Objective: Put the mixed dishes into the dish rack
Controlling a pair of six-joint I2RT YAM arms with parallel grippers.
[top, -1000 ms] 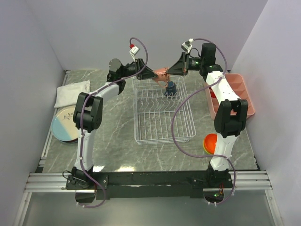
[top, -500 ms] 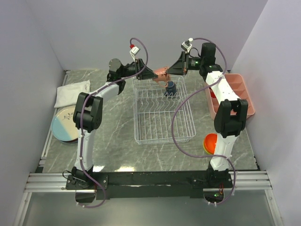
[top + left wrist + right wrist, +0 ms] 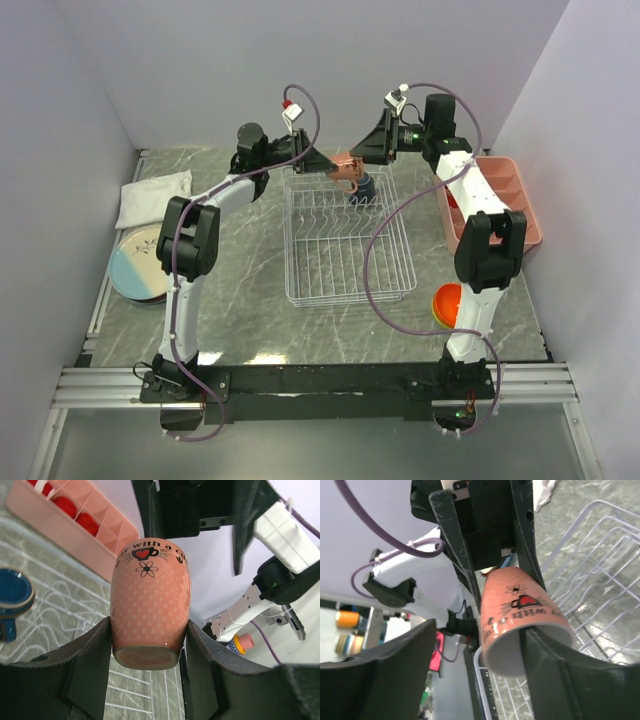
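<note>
Both end effectors crowd round the pink mug [image 3: 150,600], so from above you can hardly see it. Its writing curls out of sight round the side.

The left end effector [image 3: 149,630] is clamped on the pink mug, one finger pressed on each side near the bottom. The mug lies sideways in the air, mouth facing the right end effector [image 3: 481,627]. That one has its fingers wide apart round the mug's mouth. One finger hides part of the rim, and I cannot tell if it touches.

The dish rack [image 3: 345,262] sits on the surface [image 3: 250,310] just below both end effectors. A blue mug [image 3: 11,596] stands in it, close under the pink mug, cut off at the edge of the left wrist view.

To the right of the right end effector is a pink tray [image 3: 520,215] with red things [image 3: 67,505] in it, too small to name. Well in front of it, an orange bowl [image 3: 447,297] sits in a yellow-green bowl [image 3: 440,318], half hidden by the arm.

Far to the left of the left end effector lie a plate [image 3: 135,265] and a white cloth [image 3: 152,197].
</note>
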